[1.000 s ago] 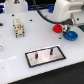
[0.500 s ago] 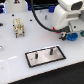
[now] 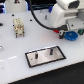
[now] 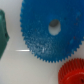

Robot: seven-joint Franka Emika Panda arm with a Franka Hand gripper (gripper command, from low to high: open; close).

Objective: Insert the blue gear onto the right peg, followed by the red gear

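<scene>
Nearest the exterior camera lies a flat grey rectangular metal-looking base plate with a dark rim (image 3: 46, 55), carrying two thin upright pegs; both pegs stand bare, so no gear is mounted yet. It rests on the smooth, glossy white desk (image 3: 15, 67).

Further back, towards the exterior view's right, the white arm hangs low over the wide, flat, bright-blue toothed plastic gear with a plain central hole, which lies on the desk. The small, chunky, bright-red toothed gear (image 4: 73, 73) sits just beside it.

By my judgement the step in hand is the approach to pick up the blue gear. The next move calls for centring on its hole before gripping.

The dark pincer (image 3: 62, 34) is too blurred to tell whether it is spread or pressed together.

A teal-green gripper finger is near the blue gear.
</scene>
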